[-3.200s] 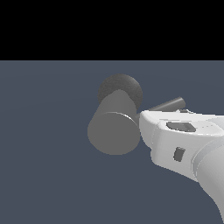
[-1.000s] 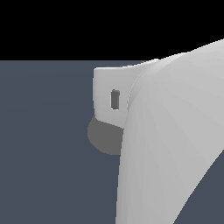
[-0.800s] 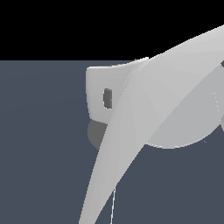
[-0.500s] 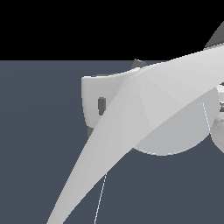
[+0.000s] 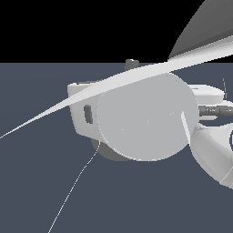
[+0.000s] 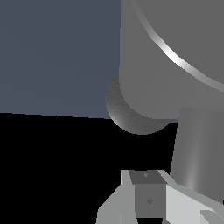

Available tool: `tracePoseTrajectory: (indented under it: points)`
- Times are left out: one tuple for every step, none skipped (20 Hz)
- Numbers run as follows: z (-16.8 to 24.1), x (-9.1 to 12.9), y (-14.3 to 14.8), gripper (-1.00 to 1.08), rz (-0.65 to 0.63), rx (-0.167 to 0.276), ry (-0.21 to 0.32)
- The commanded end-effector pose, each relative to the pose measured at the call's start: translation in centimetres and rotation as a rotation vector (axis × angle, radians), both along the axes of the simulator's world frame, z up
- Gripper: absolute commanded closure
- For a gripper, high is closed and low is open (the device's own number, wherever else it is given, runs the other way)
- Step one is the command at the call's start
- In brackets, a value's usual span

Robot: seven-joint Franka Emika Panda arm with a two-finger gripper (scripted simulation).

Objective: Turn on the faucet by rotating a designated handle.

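A: In the wrist view, where is the faucet (image 6: 175, 57) seen?

B: Close ahead of the gripper (image 6: 151, 199); the handle (image 6: 194, 148) is seen just beside one finger (image 6: 146, 192).

A: Gripper state?

B: Cannot be told.

A: Exterior view?

B: Mostly blocked by the white arm (image 5: 145, 118); only a grey sliver is seen below it.

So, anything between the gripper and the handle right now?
Nothing visible. In the wrist view the handle sits right beside the gripper, with only the faucet body behind it. Whether they touch is unclear; the arm blocks the exterior view.
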State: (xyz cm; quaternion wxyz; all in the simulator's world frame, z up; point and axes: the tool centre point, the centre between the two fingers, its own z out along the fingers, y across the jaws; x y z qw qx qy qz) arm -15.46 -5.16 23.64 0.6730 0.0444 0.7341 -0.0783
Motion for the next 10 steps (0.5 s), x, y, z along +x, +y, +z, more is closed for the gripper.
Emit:
tracePoseTrajectory:
  points:
    - [3.4, 1.0, 3.2, 1.08, 0.04, 0.05, -0.055]
    - [3.6, 1.0, 3.5, 1.08, 0.041, 0.05, -0.058]
    - [3.7, 1.1, 3.8, 1.08, 0.043, 0.05, -0.061]
    - [3.9, 1.1, 4.0, 1.08, 0.044, 0.05, -0.064]
    - [4.0, 1.2, 4.3, 1.08, 0.046, 0.049, -0.067]
    - [4.2, 1.2, 4.6, 1.08, 0.047, 0.049, -0.07]
    - [4.3, 1.3, 4.9, 1.08, 0.049, 0.049, -0.073]
    - [4.4, 1.3, 5.2, 1.08, 0.05, 0.048, -0.075]
    - [4.6, 1.4, 5.4, 1.08, 0.051, 0.048, -0.078]
    - [4.7, 1.4, 5.7, 1.08, 0.053, 0.048, -0.081]
